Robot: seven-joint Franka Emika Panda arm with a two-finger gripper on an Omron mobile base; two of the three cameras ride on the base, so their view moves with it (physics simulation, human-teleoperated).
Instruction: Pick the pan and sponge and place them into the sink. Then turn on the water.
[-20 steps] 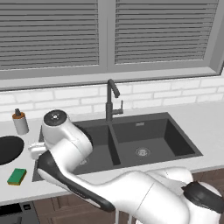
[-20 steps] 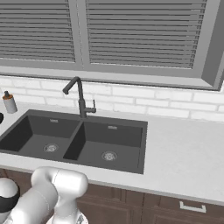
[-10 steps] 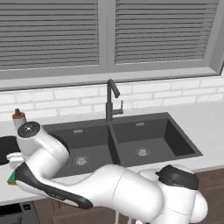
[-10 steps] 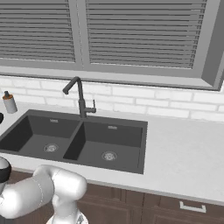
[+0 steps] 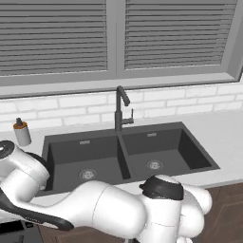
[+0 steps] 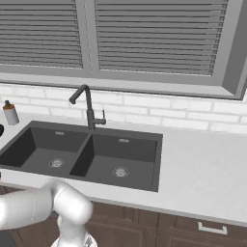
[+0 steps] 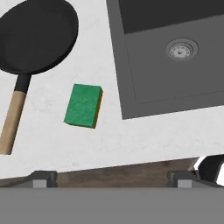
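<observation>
Fingers [image 7: 112,178] wide apart, empty, above flat rectangular green sponge [image 7: 83,105] beside round black wooden-handled pan [image 7: 37,37]

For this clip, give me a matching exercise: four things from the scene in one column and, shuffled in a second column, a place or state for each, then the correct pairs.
Things
1. pan
2. sponge
3. sink
4. soap bottle

Places or states
A. by the back wall, left of the basins
B. nothing inside its basins, no water running
C. on the counter, wooden handle stretched out away from the sink
D. flat on the counter between the pan and the sink's edge

Pairs: 1-C, 2-D, 3-B, 4-A
</observation>
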